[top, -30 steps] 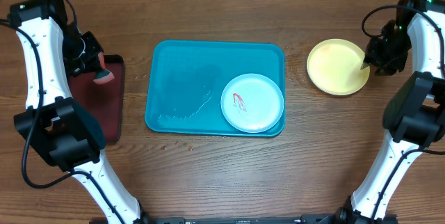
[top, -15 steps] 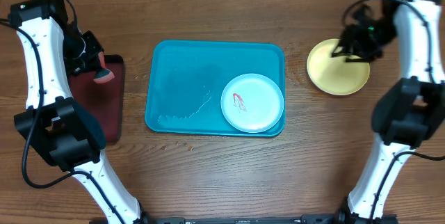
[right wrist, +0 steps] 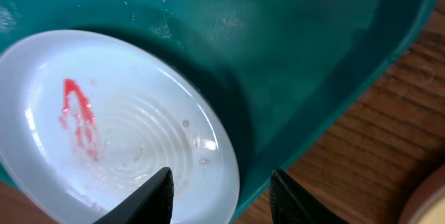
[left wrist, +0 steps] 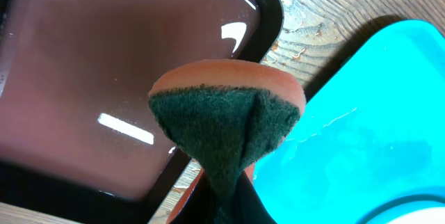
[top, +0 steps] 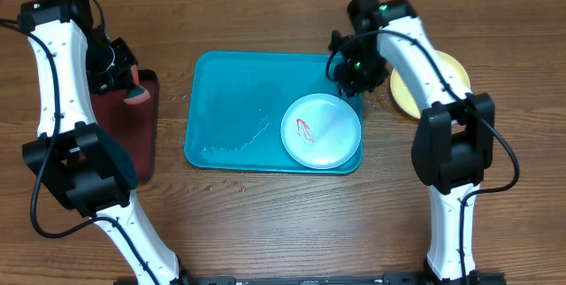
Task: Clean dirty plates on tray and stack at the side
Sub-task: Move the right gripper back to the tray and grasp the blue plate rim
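The right gripper (right wrist: 221,206), jaws wide, hangs just above the red-smeared plate (right wrist: 132,140) in the tray (right wrist: 313,57), a light, stiff, probably wet-slick plastic best pinched at the rim beneath its fingertips, while the left gripper (top: 122,80) clamps a sponge (left wrist: 222,113).

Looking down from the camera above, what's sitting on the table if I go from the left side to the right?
dark red tray → teal tray → pale plate with a red smear, lying in that tray's right end → yellow plate, on the bare wood
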Controlling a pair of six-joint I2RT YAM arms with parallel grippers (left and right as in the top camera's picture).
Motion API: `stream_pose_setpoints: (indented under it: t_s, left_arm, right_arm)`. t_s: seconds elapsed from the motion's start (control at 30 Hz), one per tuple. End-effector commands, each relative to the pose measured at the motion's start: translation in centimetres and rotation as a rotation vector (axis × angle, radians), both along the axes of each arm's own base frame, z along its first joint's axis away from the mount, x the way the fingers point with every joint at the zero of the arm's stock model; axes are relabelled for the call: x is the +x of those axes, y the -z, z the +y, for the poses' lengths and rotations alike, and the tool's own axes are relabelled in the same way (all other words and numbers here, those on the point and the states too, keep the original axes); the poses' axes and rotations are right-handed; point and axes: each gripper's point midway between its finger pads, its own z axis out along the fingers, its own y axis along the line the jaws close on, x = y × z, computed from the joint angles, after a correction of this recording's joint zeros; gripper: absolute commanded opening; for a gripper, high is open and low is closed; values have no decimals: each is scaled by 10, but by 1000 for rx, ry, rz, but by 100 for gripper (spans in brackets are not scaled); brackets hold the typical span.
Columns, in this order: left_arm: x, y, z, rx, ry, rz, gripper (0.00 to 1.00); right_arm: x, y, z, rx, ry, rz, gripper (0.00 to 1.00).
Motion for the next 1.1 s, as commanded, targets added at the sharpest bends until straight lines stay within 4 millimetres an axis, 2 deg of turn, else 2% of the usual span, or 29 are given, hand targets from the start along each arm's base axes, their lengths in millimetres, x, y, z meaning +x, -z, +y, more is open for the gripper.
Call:
stream_pose_setpoints:
  t_s: [0.0,0.27,0.43,0.57,0.67,0.77,0.83,1.07]
  left_arm:
    - [3,-18,1,26,3,-50,4]
    - [3,-18,2,26,3,-51,4]
    - [4,-18,2,27,3,-55,4]
    - [4,-18,2,27,3,-55,4]
    - [4,-18,2,27,3,-55,4]
    - [4,-18,2,27,3,-55,4]
    - [4,-18,1,26,3,-56,4]
    - [4,-18,1,24,4,-56,4]
  right_arm:
    - [-4,4,-7,-65,-25,-27,46]
    - [-11,24,-4,-54,-31,-7,42]
    - [-16,30,2,-16,-31,15,41]
    - [-18,29,7,-3,-30,20,32]
    - [-19,30,9,-6,-2,26,32]
    - [-18,30,13,-8,49,29,23]
    - [-18,30,20,-5,92,28,17]
    - [-11,31,67,71,204,-6,17]
